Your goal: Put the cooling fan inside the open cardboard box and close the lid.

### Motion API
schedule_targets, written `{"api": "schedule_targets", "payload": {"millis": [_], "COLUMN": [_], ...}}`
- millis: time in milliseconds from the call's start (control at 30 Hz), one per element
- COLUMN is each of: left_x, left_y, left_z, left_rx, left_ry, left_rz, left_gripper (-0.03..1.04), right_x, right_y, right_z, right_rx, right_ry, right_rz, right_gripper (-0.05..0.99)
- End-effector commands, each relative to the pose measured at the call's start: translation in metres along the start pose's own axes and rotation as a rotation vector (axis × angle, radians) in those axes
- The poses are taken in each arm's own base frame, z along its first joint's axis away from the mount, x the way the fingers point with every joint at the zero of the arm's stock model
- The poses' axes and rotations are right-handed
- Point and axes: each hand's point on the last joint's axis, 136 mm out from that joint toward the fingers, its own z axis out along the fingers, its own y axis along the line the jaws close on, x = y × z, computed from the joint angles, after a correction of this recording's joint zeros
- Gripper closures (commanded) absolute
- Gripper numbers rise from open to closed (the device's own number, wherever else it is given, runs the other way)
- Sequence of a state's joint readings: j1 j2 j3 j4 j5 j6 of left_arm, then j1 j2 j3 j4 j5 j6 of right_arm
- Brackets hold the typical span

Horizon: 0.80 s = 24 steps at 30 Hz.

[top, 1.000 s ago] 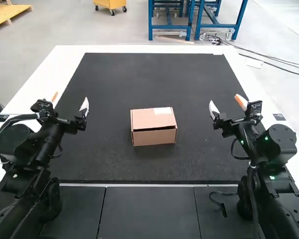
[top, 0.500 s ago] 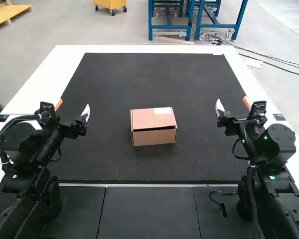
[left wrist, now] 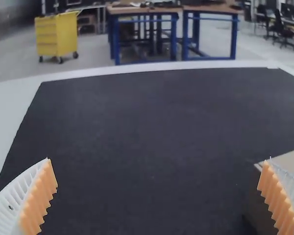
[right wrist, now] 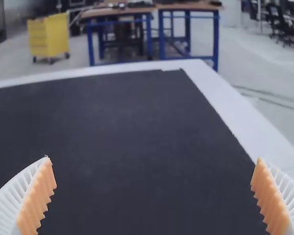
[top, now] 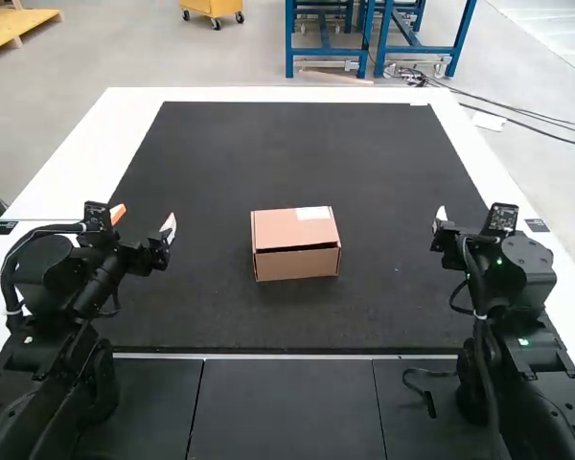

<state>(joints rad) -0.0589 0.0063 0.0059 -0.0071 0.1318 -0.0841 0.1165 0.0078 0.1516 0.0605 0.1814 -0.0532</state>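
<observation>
**Both grippers open, box shut at mid-mat**

The left gripper (top: 144, 218) is spread wide and holds nothing. Its white ribbed fingers show their orange pads (left wrist: 39, 200), with bare mat (top: 287, 144) between them. It hangs low over the near left part of the mat, pointing forward. From its wrist view, a corner of the box (top: 295, 242) shows beyond one finger and is not touching it.

The right gripper (top: 471, 220) is also parted wide and holds nothing. It sits at the mat's near right edge, pointing forward along that edge. From the high view one white fingertip is visible beside the wrist camera.

The box stands near the middle of the mat, between the two grippers and well apart from both. Its lid is down flat, so what it holds cannot be seen. A pale label (top: 313, 213) lies on the top, toward the far right corner.

The black mat covers most of the white table (top: 86, 134), which shows as a border around it.
</observation>
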Motion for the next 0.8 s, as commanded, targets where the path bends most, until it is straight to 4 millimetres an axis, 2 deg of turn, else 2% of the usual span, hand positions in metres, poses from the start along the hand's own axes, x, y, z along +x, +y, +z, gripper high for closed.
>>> {"api": "schedule_targets", "payload": {"millis": [0, 767], "left_x": [0.0002, 0.0002], "left_y": [0.0017, 0.0079], "left_z": [-0.0002, -0.0006], "left_rx": [-0.005, -0.03], "left_ry": [-0.006, -0.006], "left_rz": [-0.007, 0.003], "left_gripper": [0.04, 0.04], "right_x": [0.071, 0.0792], "right_y": [-0.0016, 0.0008], "right_z": [0.0045, 0.0032], "right_rx": [0.013, -0.005], "right_ry": [0.135, 0.169], "right_rz": [-0.045, -0.061], "right_gripper": [0.02, 0.02]}}
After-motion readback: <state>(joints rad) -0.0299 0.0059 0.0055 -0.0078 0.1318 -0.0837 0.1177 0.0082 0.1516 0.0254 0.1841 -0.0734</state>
